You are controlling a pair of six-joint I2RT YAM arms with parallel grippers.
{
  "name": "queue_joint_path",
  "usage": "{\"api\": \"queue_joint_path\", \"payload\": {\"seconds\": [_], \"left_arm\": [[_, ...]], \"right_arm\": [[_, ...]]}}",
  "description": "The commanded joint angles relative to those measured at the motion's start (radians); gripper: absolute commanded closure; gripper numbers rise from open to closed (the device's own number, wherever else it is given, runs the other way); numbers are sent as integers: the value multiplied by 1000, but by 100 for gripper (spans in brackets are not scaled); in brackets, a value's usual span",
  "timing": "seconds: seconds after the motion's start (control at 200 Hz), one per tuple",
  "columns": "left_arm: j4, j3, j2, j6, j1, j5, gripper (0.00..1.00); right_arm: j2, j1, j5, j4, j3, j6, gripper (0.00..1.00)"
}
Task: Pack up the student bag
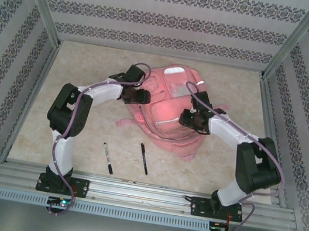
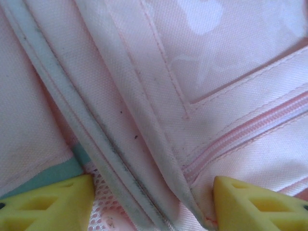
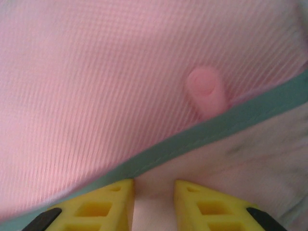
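Observation:
The student bag (image 1: 163,114), a large pink backpack, lies flat in the middle of the table. My left gripper (image 1: 141,96) rests on its upper left edge. In the left wrist view this gripper (image 2: 154,207) is open, its yellow fingers (image 2: 48,207) wide apart astride a grey-edged piping ridge (image 2: 120,159) beside a pink zip (image 2: 250,130). My right gripper (image 1: 191,119) is on the bag's right side. Its jaws (image 3: 154,204) stand narrow, with a pale pink fold of the bag (image 3: 153,211) filling the gap, just below a teal trim (image 3: 192,139).
A black pen and a white pen with a black cap lie on the table in front of the bag, between the two arm bases. Patterned walls and metal frame posts close in the table on three sides. A metal rail (image 1: 141,195) runs along the near edge.

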Motion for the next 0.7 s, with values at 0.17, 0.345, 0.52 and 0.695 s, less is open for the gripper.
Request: {"api": "queue_joint_path", "payload": {"seconds": [0.17, 0.345, 0.52, 0.695], "left_arm": [[-158, -200, -184, -67, -4, 25, 43], [-116, -299, -245, -144, -6, 24, 45], [-122, -262, -208, -190, -5, -53, 69], [-131, -230, -205, -298, 4, -91, 100]], "right_arm": [[229, -49, -103, 162, 213, -135, 75], [336, -33, -195, 208, 348, -122, 72], [283, -2, -157, 186, 396, -42, 67], [104, 62, -71, 97, 292, 93, 59]]}}
